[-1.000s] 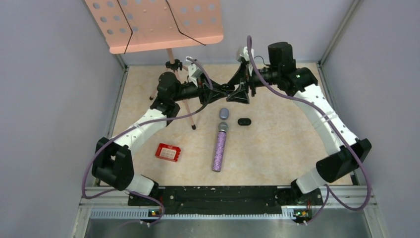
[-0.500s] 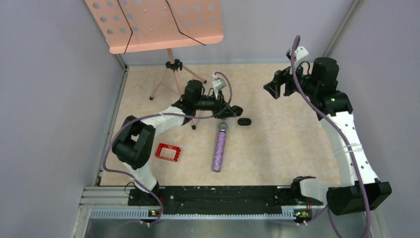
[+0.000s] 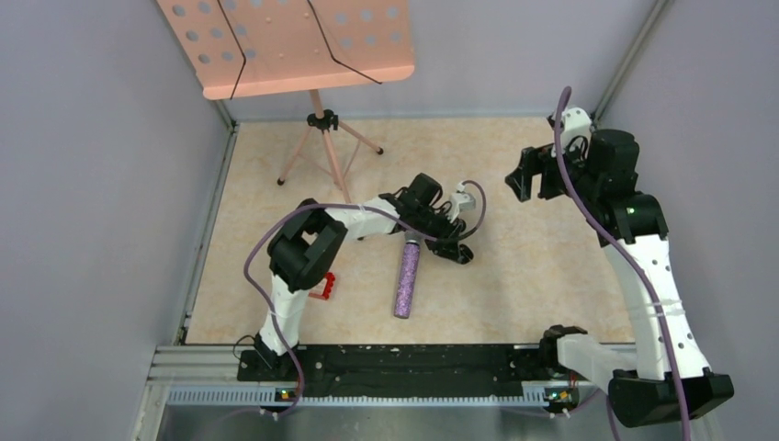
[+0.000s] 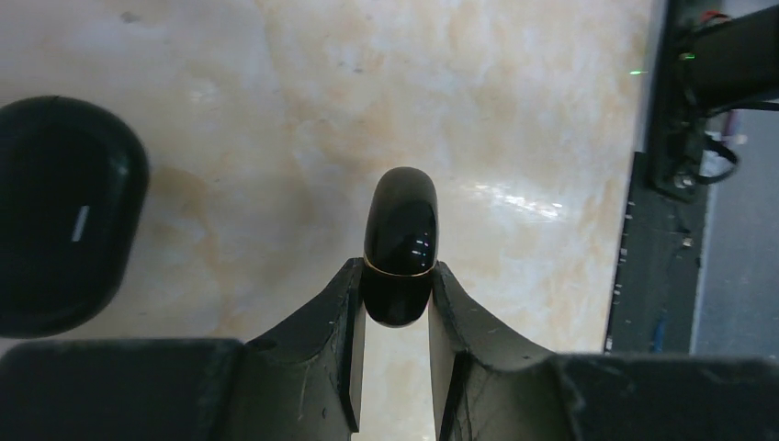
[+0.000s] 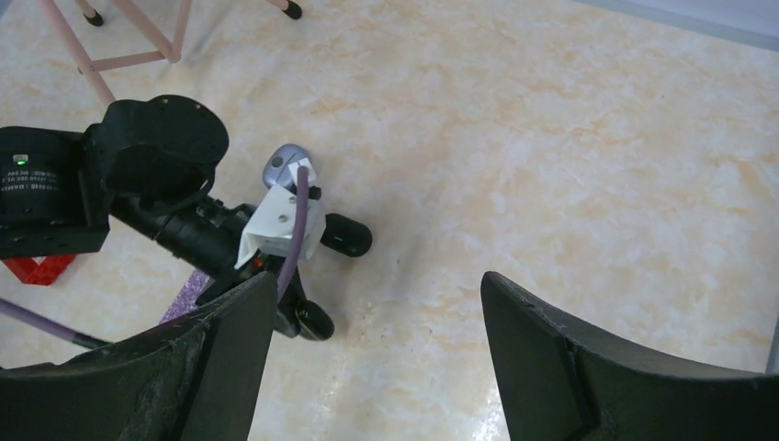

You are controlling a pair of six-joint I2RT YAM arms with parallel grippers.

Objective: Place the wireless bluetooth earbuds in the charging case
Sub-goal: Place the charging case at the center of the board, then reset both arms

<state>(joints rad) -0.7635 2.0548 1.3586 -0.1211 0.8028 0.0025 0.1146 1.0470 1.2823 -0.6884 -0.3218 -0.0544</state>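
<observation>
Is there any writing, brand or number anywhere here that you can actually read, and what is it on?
No text can be read.
Black housing on the left arm: white print, too small to read.
Other black object: one white dash, no letters.
Black charging case: gold ring, no letters.
Red box: nothing legible.

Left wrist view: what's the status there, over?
Left gripper shut on black charging case. Right gripper open, raised off to the side. Another black object nearby, apart from the case; the case's lid looks closed.

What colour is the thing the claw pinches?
Glossy black charging case; best in left wrist view.
</observation>
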